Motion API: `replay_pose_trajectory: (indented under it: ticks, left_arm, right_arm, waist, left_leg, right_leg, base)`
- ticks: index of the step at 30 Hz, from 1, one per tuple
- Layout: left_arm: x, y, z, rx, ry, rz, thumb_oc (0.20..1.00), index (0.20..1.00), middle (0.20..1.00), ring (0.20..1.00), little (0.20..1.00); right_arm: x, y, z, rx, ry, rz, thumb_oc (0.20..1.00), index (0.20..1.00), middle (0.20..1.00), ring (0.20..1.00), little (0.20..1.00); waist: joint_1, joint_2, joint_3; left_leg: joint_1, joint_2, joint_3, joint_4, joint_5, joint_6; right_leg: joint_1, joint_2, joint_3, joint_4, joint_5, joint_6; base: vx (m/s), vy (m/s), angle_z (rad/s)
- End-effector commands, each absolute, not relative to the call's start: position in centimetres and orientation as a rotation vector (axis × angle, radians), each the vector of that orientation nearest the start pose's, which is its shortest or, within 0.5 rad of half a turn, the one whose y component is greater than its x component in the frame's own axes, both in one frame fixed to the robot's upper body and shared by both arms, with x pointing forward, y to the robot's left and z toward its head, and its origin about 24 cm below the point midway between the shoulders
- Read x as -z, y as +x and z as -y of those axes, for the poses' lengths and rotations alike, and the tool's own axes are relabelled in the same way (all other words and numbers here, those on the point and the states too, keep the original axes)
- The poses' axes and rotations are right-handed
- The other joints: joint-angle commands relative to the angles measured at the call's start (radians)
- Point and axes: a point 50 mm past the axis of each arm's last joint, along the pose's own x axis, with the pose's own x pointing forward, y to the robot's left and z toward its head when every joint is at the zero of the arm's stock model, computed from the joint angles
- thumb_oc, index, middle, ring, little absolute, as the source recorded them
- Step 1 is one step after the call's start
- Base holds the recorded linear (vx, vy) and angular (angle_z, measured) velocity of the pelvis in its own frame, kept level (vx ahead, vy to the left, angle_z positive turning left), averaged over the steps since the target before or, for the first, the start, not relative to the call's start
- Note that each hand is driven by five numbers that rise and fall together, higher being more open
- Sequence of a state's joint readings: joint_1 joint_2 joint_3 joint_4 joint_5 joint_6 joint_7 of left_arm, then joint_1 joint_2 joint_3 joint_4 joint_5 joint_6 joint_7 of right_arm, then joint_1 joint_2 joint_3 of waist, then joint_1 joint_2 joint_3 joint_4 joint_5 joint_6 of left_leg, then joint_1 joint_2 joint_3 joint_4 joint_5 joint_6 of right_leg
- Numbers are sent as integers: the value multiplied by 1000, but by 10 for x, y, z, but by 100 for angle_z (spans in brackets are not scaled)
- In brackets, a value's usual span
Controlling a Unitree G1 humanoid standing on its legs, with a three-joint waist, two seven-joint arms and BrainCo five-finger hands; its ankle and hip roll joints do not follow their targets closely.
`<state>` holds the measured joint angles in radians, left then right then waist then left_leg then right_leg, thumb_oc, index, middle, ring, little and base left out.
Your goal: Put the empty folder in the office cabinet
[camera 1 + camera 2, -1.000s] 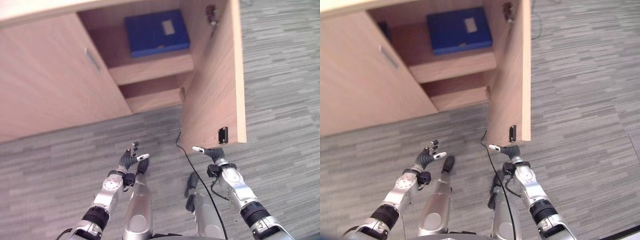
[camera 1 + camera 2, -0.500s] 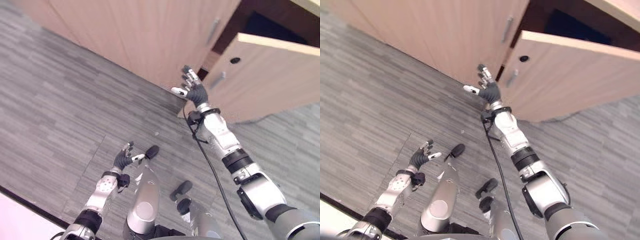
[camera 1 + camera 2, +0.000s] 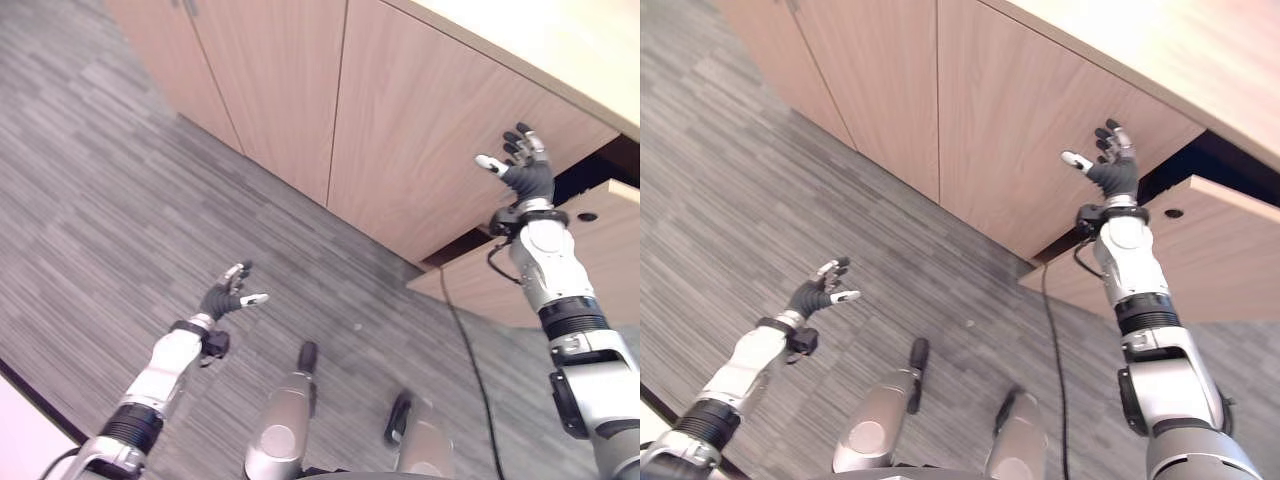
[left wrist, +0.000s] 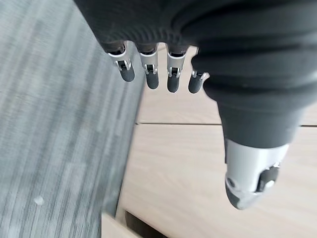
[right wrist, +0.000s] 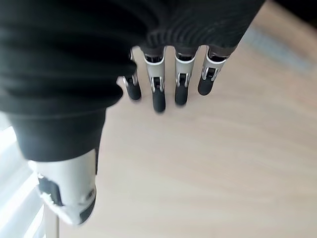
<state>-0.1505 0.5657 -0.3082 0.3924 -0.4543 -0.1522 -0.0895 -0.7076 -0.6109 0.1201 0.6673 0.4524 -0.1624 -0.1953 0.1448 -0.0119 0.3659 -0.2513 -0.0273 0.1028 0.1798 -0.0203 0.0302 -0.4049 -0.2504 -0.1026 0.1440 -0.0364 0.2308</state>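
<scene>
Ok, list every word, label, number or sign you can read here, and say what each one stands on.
None: no readable text in these views.
The closed cabinet doors are plain wood.
The open cabinet door shows a dark round spot and no lettering.
The countertop and the carpet carry no marks.

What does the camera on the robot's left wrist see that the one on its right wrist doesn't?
The left wrist view alone takes in the grey carpet floor and the seams between cabinet doors. The right wrist view alone shows the right hand, open, in front of a plain wooden door panel. Both share light wood cabinet fronts beyond relaxed, empty fingers; the left hand is open too.
</scene>
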Motion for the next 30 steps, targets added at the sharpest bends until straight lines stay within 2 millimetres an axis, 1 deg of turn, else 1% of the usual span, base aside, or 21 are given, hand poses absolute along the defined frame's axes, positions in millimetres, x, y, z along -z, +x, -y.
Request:
replay_pose_trajectory:
  ticks: [1, 2, 4, 6, 8, 9, 13, 14, 15, 16, 17, 18, 19, 21, 22, 23, 24, 25, 26, 27, 30]
  left_arm:
    - [-21, 265, -215, 250, 125, -123, 1000, 1000, 1000, 1000, 1000]
    - [-20, 262, -215, 256, 124, -126, 1000, 1000, 1000, 1000, 1000]
    - [-16, 260, -215, 244, 102, -140, 1000, 1000, 1000, 1000, 1000]
    - [-15, 257, -215, 242, 87, -146, 1000, 1000, 1000, 1000, 1000]
    - [-7, 250, -213, 249, 71, -171, 1000, 1000, 1000, 1000, 1000]
    - [-7, 250, -213, 248, 70, -170, 1000, 1000, 1000, 1000, 1000]
    - [-1, 243, -212, 243, 45, -192, 1000, 1000, 1000, 1000, 1000]
    - [2, 241, -208, 247, 33, -202, 1000, 1000, 1000, 1000, 1000]
    - [2, 241, -207, 248, 27, -203, 1000, 1000, 1000, 1000, 1000]
    - [4, 242, -203, 235, 6, -204, 1000, 1000, 1000, 1000, 1000]
    - [5, 241, -203, 236, 7, -206, 1000, 1000, 1000, 1000, 1000]
    - [10, 237, -205, 213, 6, -226, 1000, 1000, 1000, 1000, 1000]
    - [11, 237, -205, 213, 8, -228, 1000, 1000, 1000, 1000, 1000]
    - [11, 237, -206, 204, 18, -229, 1000, 1000, 1000, 1000, 1000]
    - [12, 236, -207, 195, 24, -229, 1000, 1000, 1000, 1000, 1000]
    - [12, 236, -208, 191, 32, -224, 1000, 1000, 1000, 1000, 1000]
    - [12, 236, -208, 191, 32, -224, 1000, 1000, 1000, 1000, 1000]
    - [12, 236, -208, 187, 40, -227, 1000, 1000, 1000, 1000, 1000]
    - [13, 235, -208, 183, 40, -228, 1000, 1000, 1000, 1000, 1000]
    - [13, 235, -208, 183, 40, -228, 1000, 1000, 1000, 1000, 1000]
    - [15, 233, -209, 177, 40, -233, 1000, 1000, 1000, 1000, 1000]
  right_arm:
    - [-189, 361, 289, 307, -165, 303, 1000, 1000, 1000, 1000, 1000]
    - [-185, 358, 294, 308, -176, 293, 1000, 1000, 1000, 1000, 1000]
    - [-179, 356, 296, 297, -196, 269, 1000, 1000, 1000, 1000, 1000]
    - [-179, 356, 296, 288, -207, 263, 1000, 1000, 1000, 1000, 1000]
    - [-184, 361, 297, 265, -236, 246, 1000, 1000, 1000, 1000, 1000]
    - [-184, 361, 297, 264, -237, 247, 1000, 1000, 1000, 1000, 1000]
    - [-187, 367, 288, 225, -229, 244, 1000, 1000, 1000, 1000, 1000]
    - [-182, 366, 282, 198, -204, 247, 1000, 1000, 1000, 1000, 1000]
    - [-178, 364, 280, 188, -192, 244, 1000, 1000, 1000, 1000, 1000]
    - [-150, 349, 267, 135, -129, 230, 1000, 1000, 1000, 1000, 1000]
    - [-149, 348, 267, 136, -128, 228, 1000, 1000, 1000, 1000, 1000]
    - [-109, 327, 242, 54, -29, 182, 1000, 1000, 1000, 1000, 1000]
    - [-108, 326, 242, 55, -28, 179, 1000, 1000, 1000, 1000, 1000]
    - [-89, 311, 232, 16, 5, 146, 1000, 1000, 1000, 1000, 1000]
    - [-74, 298, 222, -27, 15, 111, 1000, 1000, 1000, 1000, 1000]
    - [-53, 284, 220, -47, 2, 42, 1000, 1000, 1000, 1000, 1000]
    - [-53, 284, 220, -47, 2, 42, 1000, 1000, 1000, 1000, 1000]
    - [-39, 274, 216, -52, 30, -4, 1000, 1000, 1000, 1000, 1000]
    - [-31, 268, 214, -52, 45, -31, 1000, 1000, 1000, 1000, 1000]
    - [-31, 268, 214, -53, 45, -31, 1000, 1000, 1000, 1000, 1000]
    - [-10, 255, 214, -34, 79, -103, 1000, 1000, 1000, 1000, 1000]
  waist:
    - [5, -4, 22]
    - [-7, -4, 7]
    - [-20, -2, -11]
    - [-24, 0, -18]
    - [-31, 7, -41]
    - [-31, 8, -41]
    - [-33, 20, -54]
    - [-42, 28, -57]
    - [-49, 30, -58]
    - [-90, 41, -60]
    - [-89, 40, -62]
    - [-111, 47, -78]
    - [-110, 46, -80]
    - [-121, 41, -87]
    - [-132, 37, -94]
    - [-145, 35, -98]
    - [-145, 35, -98]
    - [-155, 34, -102]
    - [-159, 34, -102]
    - [-159, 34, -102]
    - [-176, 36, -106]
  left_leg:
    - [2, 76, -176, -25, -30, -104]
    - [5, 78, -179, -21, -30, -107]
    - [16, 94, -181, -33, -25, -113]
    - [24, 105, -182, -40, -23, -119]
    - [42, 148, -173, -58, -7, -139]
    - [43, 149, -173, -59, -7, -140]
    - [61, 189, -152, -67, 6, -160]
    - [61, 201, -137, -56, 12, -169]
    - [57, 203, -131, -49, 15, -171]
    - [47, 217, -58, -33, 26, -172]
    - [49, 217, -58, -34, 26, -172]
    - [75, 224, -35, -51, 20, -173]
    - [76, 224, -34, -52, 20, -173]
    - [84, 224, -27, -59, 19, -173]
    - [95, 224, -24, -70, 18, -172]
    - [107, 223, -19, -78, 15, -170]
    - [107, 223, -19, -78, 15, -170]
    - [121, 223, -13, -88, 14, -169]
    - [127, 223, -9, -92, 14, -169]
    - [128, 223, -8, -93, 14, -169]
    - [150, 223, 6, -102, 10, -168]
  right_leg:
    - [116, -11, 15, -42, 112, -11]
    - [125, 2, 22, -50, 130, -15]
    - [141, 19, 28, -70, 132, -22]
    - [150, 27, 24, -81, 132, -26]
    - [177, 61, 20, -124, 133, -37]
    - [178, 62, 20, -126, 134, -38]
    - [207, 95, 17, -166, 126, -52]
    - [221, 100, 13, -176, 118, -59]
    - [226, 100, 8, -179, 115, -62]
    - [238, 89, -11, -180, 102, -71]
    - [239, 89, -10, -180, 101, -71]
    - [245, 100, -3, -176, 101, -75]
    - [246, 100, -2, -176, 100, -75]
    - [242, 102, 2, -170, 99, -75]
    - [238, 102, 7, -164, 97, -75]
    - [236, 102, 12, -155, 95, -74]
    - [236, 102, 12, -155, 95, -74]
    - [235, 101, 15, -149, 94, -72]
    - [234, 101, 19, -145, 93, -72]
    - [235, 101, 19, -145, 93, -72]
    - [233, 103, 28, -138, 93, -68]
  base:
    - [133, -239, 34]
    - [116, -228, 53]
    - [95, -208, 53]
    - [55, -154, 26]
    - [58, -232, -21]
    - [24, -147, -27]
    - [27, -117, -12]
    - [11, -98, -26]
    - [-12, -46, -28]
    - [-21, 6, -7]
    - [48, 31, -3]
    - [66, 5, 6]
    - [75, -1, -10]
    - [27, -20, -31]
    - [46, -29, -31]
    - [38, -23, -10]
    - [33, 1, -14]
    - [15, 15, -12]
    - [16, 15, -10]
    - [6, 21, -10]
    - [20, 29, -14]
